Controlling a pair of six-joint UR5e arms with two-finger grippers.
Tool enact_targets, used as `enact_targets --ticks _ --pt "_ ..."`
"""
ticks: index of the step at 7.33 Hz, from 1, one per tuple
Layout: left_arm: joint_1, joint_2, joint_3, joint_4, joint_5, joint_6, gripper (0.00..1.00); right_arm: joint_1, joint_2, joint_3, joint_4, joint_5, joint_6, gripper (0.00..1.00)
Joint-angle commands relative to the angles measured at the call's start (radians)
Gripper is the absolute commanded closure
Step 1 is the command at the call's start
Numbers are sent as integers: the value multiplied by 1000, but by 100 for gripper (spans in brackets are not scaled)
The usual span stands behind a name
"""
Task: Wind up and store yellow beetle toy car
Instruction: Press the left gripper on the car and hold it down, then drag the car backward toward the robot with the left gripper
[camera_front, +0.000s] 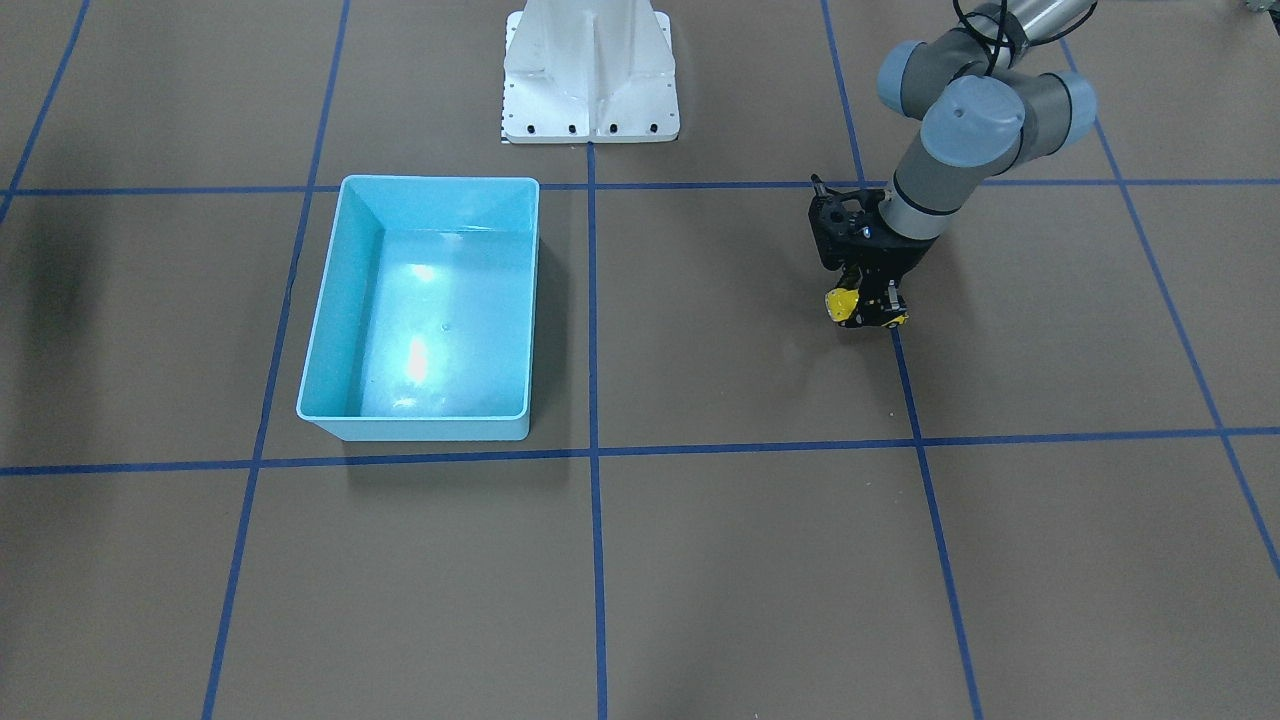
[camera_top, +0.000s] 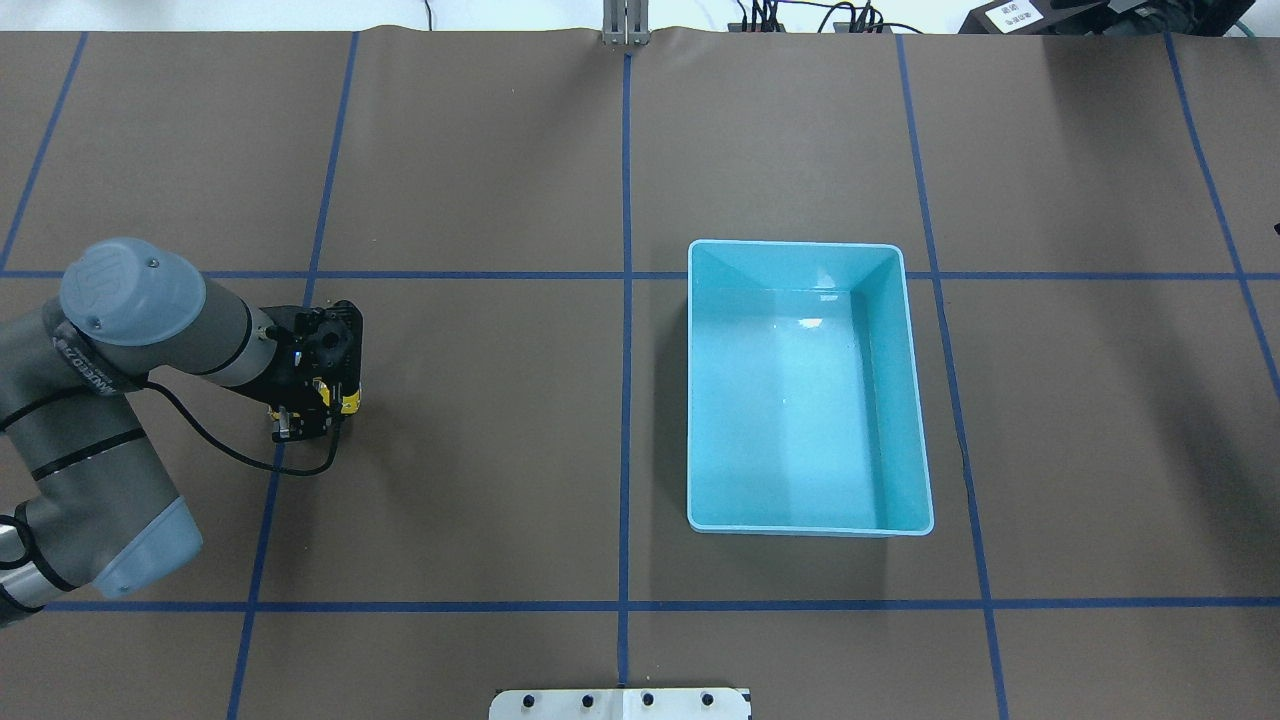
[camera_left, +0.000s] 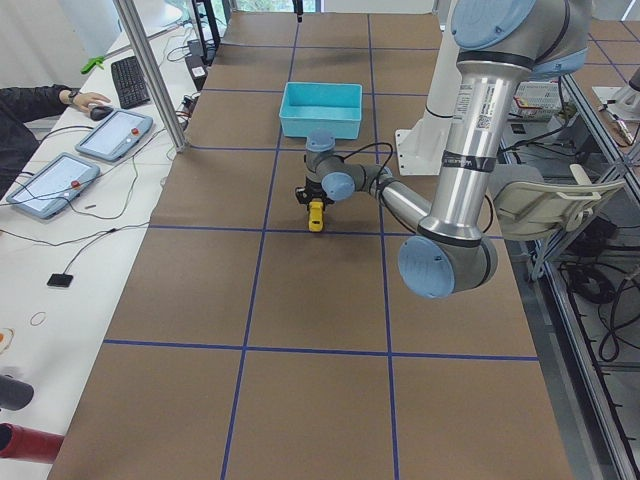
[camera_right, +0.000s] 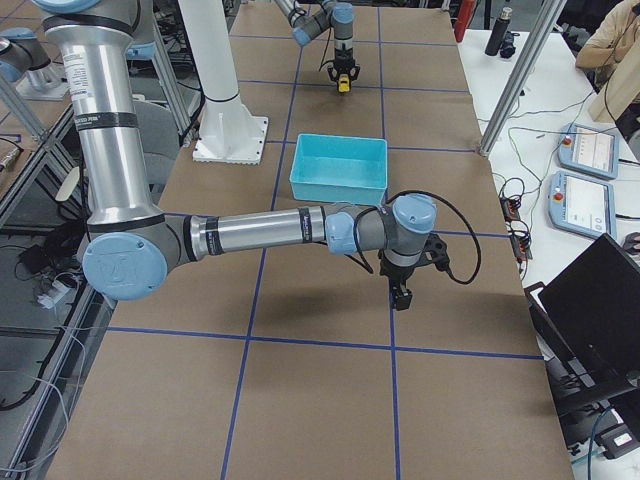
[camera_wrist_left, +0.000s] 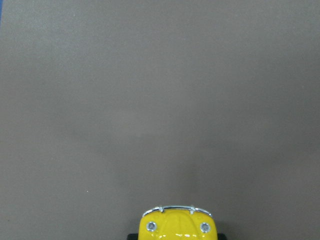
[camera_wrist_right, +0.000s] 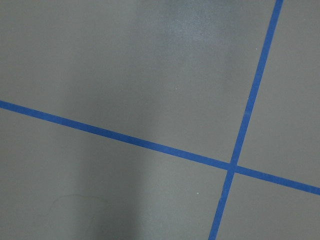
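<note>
In the left wrist view the yellow beetle toy car (camera_wrist_left: 177, 227) is cut off by the bottom edge, so only its nose with two headlights shows. From overhead the left gripper (camera_top: 312, 418) that holds it covers all but a yellow sliver, and from the front the fingers hide its far side. In both side views it is too small to show any detail. The right gripper (camera_right: 402, 297) shows in both side views, too small to tell how its jaws stand. The top edge of the front view crops the robot base (camera_front: 590, 90). A person's hand (camera_left: 88, 99) shows at the left side view's edge, and the body is cut off.
</note>
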Motion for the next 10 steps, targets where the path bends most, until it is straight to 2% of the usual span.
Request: enact_targets --ticks 1,5,10 --pt "0 -1 30 -33 -18 -1 95 -2 1 -1 1 -2 -1 0" --pt "-11 14 32 -35 -33 4 96 -2 3 0 1 -3 -1 0" --pt "-32 83 49 -134 -57 8 95 -2 3 -1 1 -3 -1 0"
